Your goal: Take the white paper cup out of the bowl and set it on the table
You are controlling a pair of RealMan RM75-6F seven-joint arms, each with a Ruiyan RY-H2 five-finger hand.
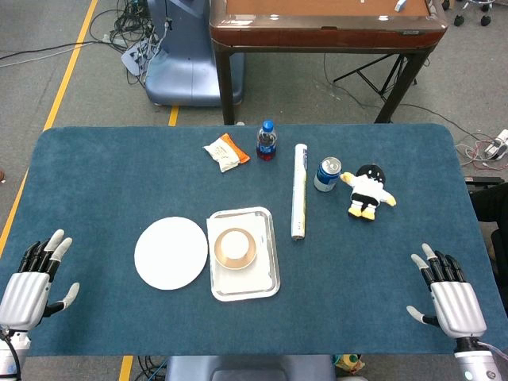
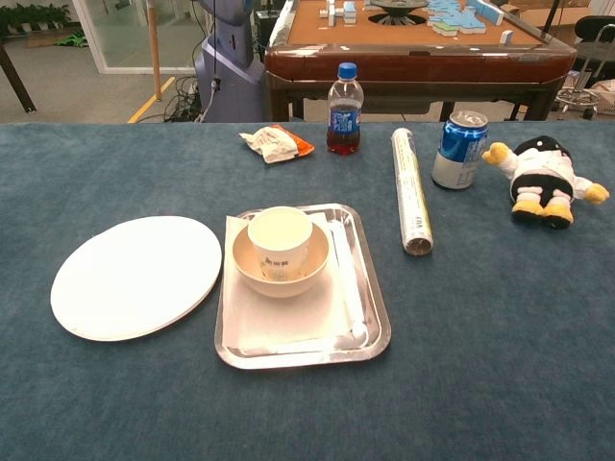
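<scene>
A white paper cup [image 2: 280,241] stands upright inside a tan bowl [image 2: 281,272] on a metal tray [image 2: 370,317] lined with white paper; in the head view the cup [image 1: 235,246] sits in the bowl [image 1: 236,260] near the table's middle front. My left hand [image 1: 30,287] hovers above the front left corner of the table, fingers spread, holding nothing. My right hand [image 1: 448,295] hovers above the front right corner, also spread and empty. Both hands are far from the cup and appear only in the head view.
A white plate [image 2: 135,274] lies left of the tray. Behind are a snack packet [image 2: 276,143], a cola bottle [image 2: 344,109], a rolled tube [image 2: 411,191], a blue can [image 2: 458,149] and a plush penguin [image 2: 543,179]. Blue cloth covers the table [image 1: 381,270].
</scene>
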